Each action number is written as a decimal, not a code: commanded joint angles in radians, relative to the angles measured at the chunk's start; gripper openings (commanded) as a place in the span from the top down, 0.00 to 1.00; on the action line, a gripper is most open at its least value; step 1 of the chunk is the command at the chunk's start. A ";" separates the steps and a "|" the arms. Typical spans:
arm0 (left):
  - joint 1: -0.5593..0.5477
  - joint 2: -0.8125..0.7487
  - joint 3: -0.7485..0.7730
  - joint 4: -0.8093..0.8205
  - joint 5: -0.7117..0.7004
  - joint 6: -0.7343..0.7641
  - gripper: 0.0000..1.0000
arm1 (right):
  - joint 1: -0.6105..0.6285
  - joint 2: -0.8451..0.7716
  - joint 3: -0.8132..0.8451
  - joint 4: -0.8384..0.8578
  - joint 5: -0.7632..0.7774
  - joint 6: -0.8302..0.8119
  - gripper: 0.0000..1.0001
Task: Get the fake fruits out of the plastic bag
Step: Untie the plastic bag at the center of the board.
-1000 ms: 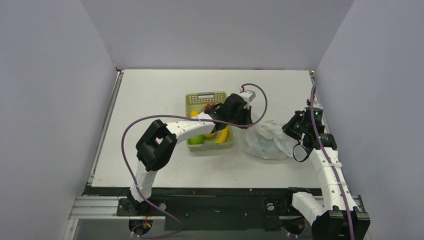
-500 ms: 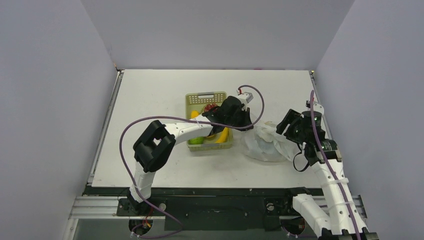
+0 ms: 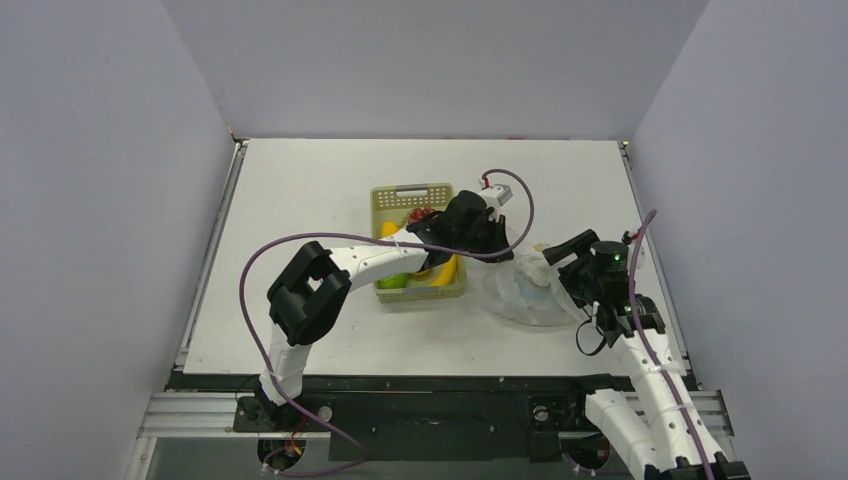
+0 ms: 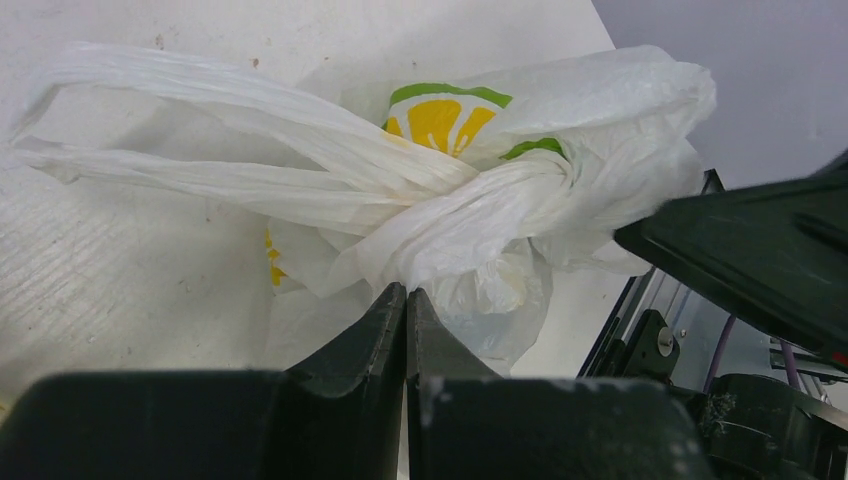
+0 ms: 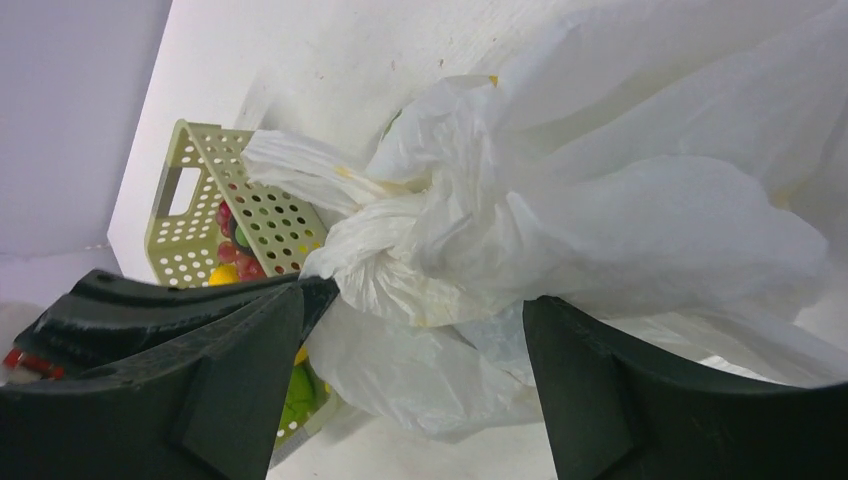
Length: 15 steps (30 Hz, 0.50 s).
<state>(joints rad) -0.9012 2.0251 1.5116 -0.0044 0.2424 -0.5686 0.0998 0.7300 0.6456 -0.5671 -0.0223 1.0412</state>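
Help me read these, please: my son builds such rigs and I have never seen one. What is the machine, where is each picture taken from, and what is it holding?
These are two robot arms bolted to the near edge of a white table, each ending in a two-finger gripper. The wide picture comes from a fixed camera above and behind them; the other two come from cameras on the wrists. On the table lie a knotted white plastic bag and a yellow-green basket holding toy fruits. The left gripper, stretched across the basket, is shut on the bag near its knot. The right gripper is open, one finger on each side of the bag, holding nothing.
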 commanded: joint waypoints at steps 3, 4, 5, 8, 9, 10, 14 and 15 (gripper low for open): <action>-0.011 -0.056 0.060 0.006 0.044 0.019 1.00 | 0.008 0.112 -0.014 0.151 0.007 0.141 0.28; -0.014 -0.053 0.068 0.006 0.049 0.020 1.00 | 0.008 0.122 -0.020 0.157 0.012 0.152 0.29; -0.014 -0.052 0.073 -0.021 0.057 0.024 1.00 | 0.008 0.124 -0.039 0.165 0.014 0.171 0.33; -0.016 -0.045 0.094 -0.048 0.064 0.032 1.00 | 0.006 0.111 -0.071 0.175 0.083 0.192 0.45; -0.017 -0.046 0.094 -0.050 0.062 0.034 1.00 | 0.005 0.108 -0.074 0.176 0.095 0.193 0.46; -0.016 -0.050 0.092 -0.051 0.059 0.034 1.00 | 0.004 0.107 -0.075 0.176 0.122 0.190 0.48; -0.016 -0.068 0.070 -0.044 0.046 0.041 1.00 | -0.009 0.138 -0.076 0.181 0.128 0.171 0.48; -0.016 -0.070 0.066 -0.046 0.046 0.042 1.00 | -0.015 0.145 -0.076 0.186 0.122 0.166 0.47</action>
<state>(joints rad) -0.9112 2.0235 1.5513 -0.0555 0.2745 -0.5495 0.0978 0.8543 0.5709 -0.4389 0.0536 1.2026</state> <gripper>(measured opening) 0.004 0.522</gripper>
